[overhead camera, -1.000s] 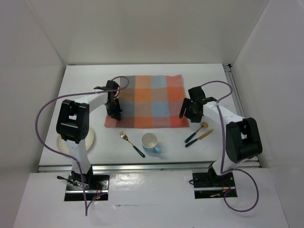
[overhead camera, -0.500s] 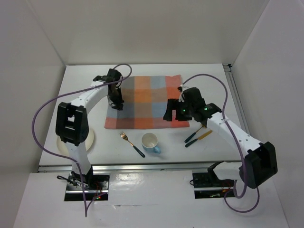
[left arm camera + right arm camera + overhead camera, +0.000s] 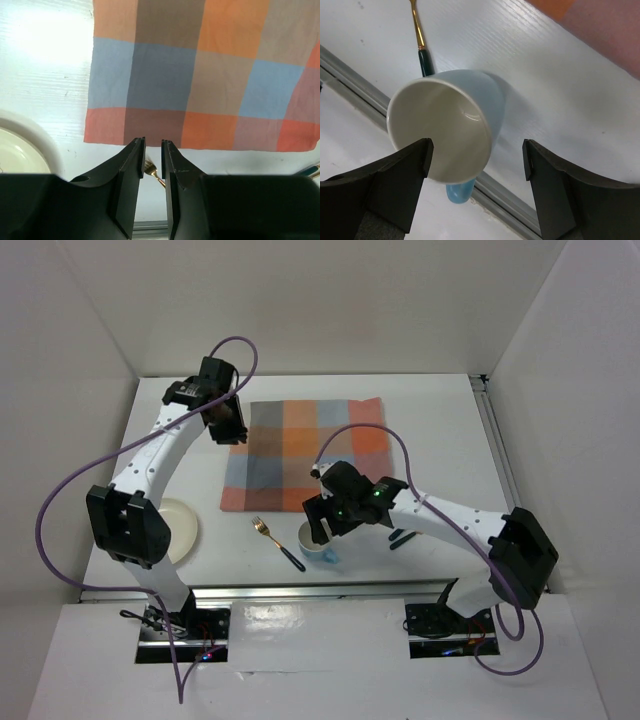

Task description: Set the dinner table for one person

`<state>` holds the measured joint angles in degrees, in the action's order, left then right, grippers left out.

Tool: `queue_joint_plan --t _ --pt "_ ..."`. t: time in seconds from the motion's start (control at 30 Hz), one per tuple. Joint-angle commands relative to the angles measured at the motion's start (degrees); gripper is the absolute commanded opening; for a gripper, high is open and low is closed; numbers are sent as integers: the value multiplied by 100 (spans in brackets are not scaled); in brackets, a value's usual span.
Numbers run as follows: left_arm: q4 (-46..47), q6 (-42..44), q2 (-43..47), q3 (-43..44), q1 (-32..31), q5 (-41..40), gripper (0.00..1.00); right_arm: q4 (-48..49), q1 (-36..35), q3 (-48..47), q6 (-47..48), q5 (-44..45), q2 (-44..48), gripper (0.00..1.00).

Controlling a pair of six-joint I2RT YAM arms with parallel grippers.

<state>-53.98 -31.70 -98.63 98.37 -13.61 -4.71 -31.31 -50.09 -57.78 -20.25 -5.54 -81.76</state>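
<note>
The dinner table [image 3: 430, 410] is a white tabletop with a checked orange, blue and grey cloth [image 3: 310, 450] lying on it. A blue cup [image 3: 320, 543] with a white inside stands near the front rail, and a gold fork [image 3: 278, 543] with a dark handle lies to its left. My right gripper [image 3: 318, 525] hovers over the cup. In the right wrist view its jaws stand wide open [image 3: 477, 155], one over the cup's mouth and the other outside its rim, not touching it. My left gripper [image 3: 230, 428] hangs over the cloth's far left corner, its jaws [image 3: 152, 150] slightly apart and empty.
A cream plate [image 3: 180, 530] sits at the front left, partly under the left arm. Dark cutlery handles [image 3: 402, 538] show under the right arm. A silver rail [image 3: 300, 592] runs along the near edge. White walls enclose the table.
My right arm has swung left, from the cloth's right edge to above the cup. The left arm has moved toward the far left corner of the cloth, and its jaws have parted a little.
</note>
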Motion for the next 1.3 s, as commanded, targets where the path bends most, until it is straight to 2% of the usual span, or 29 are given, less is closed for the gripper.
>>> queue_joint_plan --t 0.0,0.13,0.17,0.2,0.27,0.3,0.33,0.37,0.53,0.67,0.7,0.77,0.8,1.03,1.13,1.27 --pt "-140 68 204 -19 51 -118 37 124 -133 -269 56 413 -217 84" --pt "-140 15 309 -142 104 -48 37 397 -186 -269 -76 466 -332 69" --pt "-140 15 309 -142 104 -48 37 398 -186 -269 -136 466 -393 62" --pt "-140 15 379 -195 104 -48 37 398 -186 -269 -189 466 -446 48" --pt "-87 15 440 -247 104 -48 37 337 -239 -426 -190 606 -507 29" --pt "-87 15 441 -248 104 -48 37 153 -239 -505 -277 711 -560 11" --pt "-87 -37 493 -248 104 -108 37 12 -239 -593 -330 1008 -561 2" --pt "-87 -38 494 -248 104 -161 36 -137 -239 -812 -330 1159 -613 0" --pt "168 -177 1195 -704 104 -512 37 -990 -37 -1796 -401 1819 -666 0" --pt "220 -240 1434 -1029 104 -592 37 -1430 874 -3000 -261 2090 -1210 0" --pt "221 -240 1486 -1082 104 -592 37 -1500 1069 -3542 -260 2092 -1385 0" --pt "221 -240 1487 -1162 104 -453 37 -1676 1456 -4159 -260 2093 -2009 0" --pt "221 -240 1487 -1214 104 -452 37 -1677 1797 -4780 -191 2092 -2246 0" --pt "98 -310 1540 -1346 104 -241 37 -1782 2810 -7400 3 2014 -4303 0" --pt "167 -310 1864 -1416 104 -188 37 -1642 3188 -8098 74 1706 -4963 0" --pt "168 -362 2049 -1706 104 -188 37 -1204 3408 -8153 127 1644 -5288 0"
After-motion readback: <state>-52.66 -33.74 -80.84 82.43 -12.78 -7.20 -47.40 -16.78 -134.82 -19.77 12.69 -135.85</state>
